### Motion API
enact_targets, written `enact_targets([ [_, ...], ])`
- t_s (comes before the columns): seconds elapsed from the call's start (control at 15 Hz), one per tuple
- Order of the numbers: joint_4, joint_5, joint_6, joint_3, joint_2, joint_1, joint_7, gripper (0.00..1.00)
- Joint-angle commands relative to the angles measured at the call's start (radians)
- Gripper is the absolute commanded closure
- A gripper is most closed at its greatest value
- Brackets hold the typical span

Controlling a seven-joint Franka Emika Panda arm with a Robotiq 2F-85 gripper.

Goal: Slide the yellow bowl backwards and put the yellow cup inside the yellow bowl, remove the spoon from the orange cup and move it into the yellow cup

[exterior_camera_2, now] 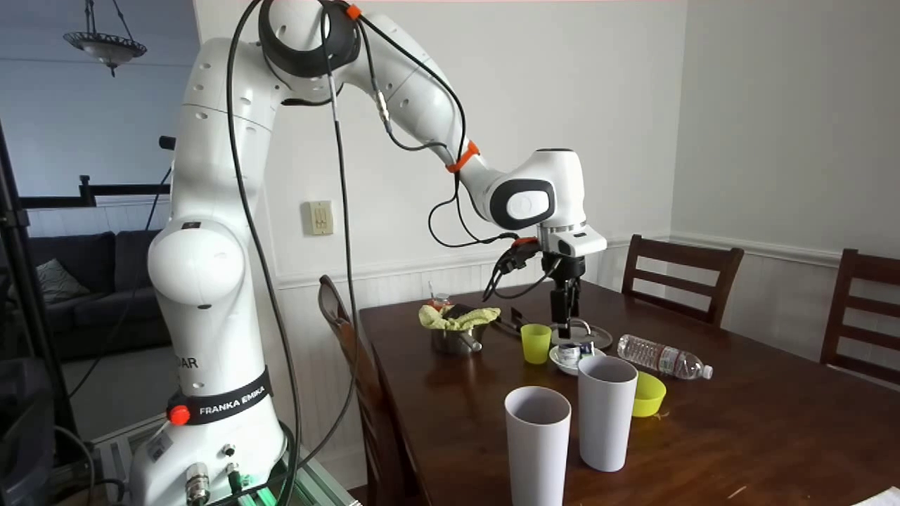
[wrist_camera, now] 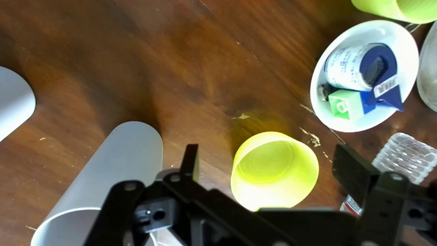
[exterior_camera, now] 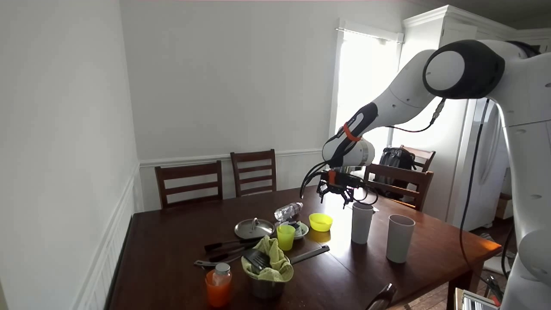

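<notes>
We've got the gripper (exterior_camera: 333, 198) hanging above the yellow bowl (wrist_camera: 273, 171), fingers (wrist_camera: 355, 169) spread wide, holding nothing — bowl sits below, framed between the fingertips in the wrist view, not touched. It's round, so no long axis to line up with; we'd judge the next move as mostly a descent, then the slide. Tall grey cup (wrist_camera: 119, 164) stands near one finger, likely bump risk. Yellow cup (exterior_camera: 286, 239) is off past the white dish (wrist_camera: 362, 32); orange cup (exterior_camera: 218, 296) is farthest from the gripper, past the pot (exterior_camera: 267, 289), with a capped jar (exterior_camera: 222, 276) in it — spoon we can't make out. Count: one bowl, one yellow cup, one orange cup, two tall grey cups, one dish, one bottle (exterior_camera: 288, 212), one arm (exterior_camera: 402, 97)
</notes>
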State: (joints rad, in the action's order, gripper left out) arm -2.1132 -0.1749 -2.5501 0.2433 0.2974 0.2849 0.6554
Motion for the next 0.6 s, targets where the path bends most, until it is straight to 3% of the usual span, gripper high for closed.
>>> enact_targets([
  [0.0,0.005,-0.014,0.003,0.024,0.006,-0.023,-0.009,0.00],
  [0.2,0.023,-0.013,-0.020,0.038,0.045,-0.030,0.048,0.00],
  [0.53,0.050,-0.118,-0.067,0.037,0.128,-0.021,0.147,0.00],
])
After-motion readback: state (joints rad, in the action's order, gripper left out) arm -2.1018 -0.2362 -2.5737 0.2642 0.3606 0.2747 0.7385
